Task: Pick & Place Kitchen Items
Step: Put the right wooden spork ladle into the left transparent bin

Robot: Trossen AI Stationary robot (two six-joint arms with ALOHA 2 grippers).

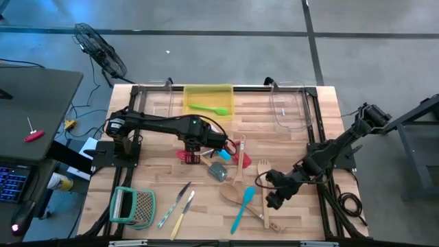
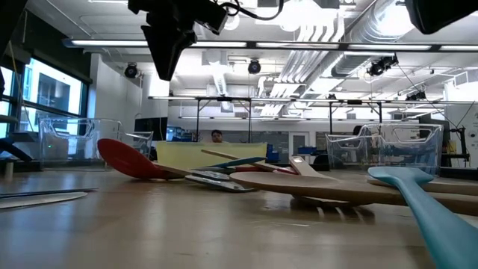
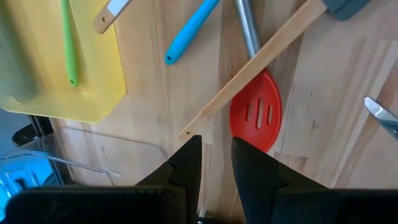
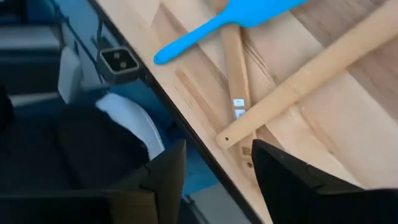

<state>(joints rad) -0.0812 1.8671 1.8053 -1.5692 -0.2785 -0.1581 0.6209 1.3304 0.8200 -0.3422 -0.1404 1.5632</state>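
Above a wooden table (image 1: 295,144) strewn with kitchen items (image 1: 236,182), the left gripper (image 3: 216,158) hovers with fingers narrowly parted over a red slotted spatula (image 3: 256,116) (holding nothing), while the right gripper (image 4: 214,165) hangs half-open, empty, near a blue spatula (image 4: 224,25).

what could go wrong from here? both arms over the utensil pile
1. The utensils overlap: a wooden handle lies across the red slotted spatula right ahead of the left gripper. Grabbing one likely drags the other.
2. The right gripper, open, hangs by the table edge, where wooden handles cross under the blue spatula. A nudge could push one off the table.
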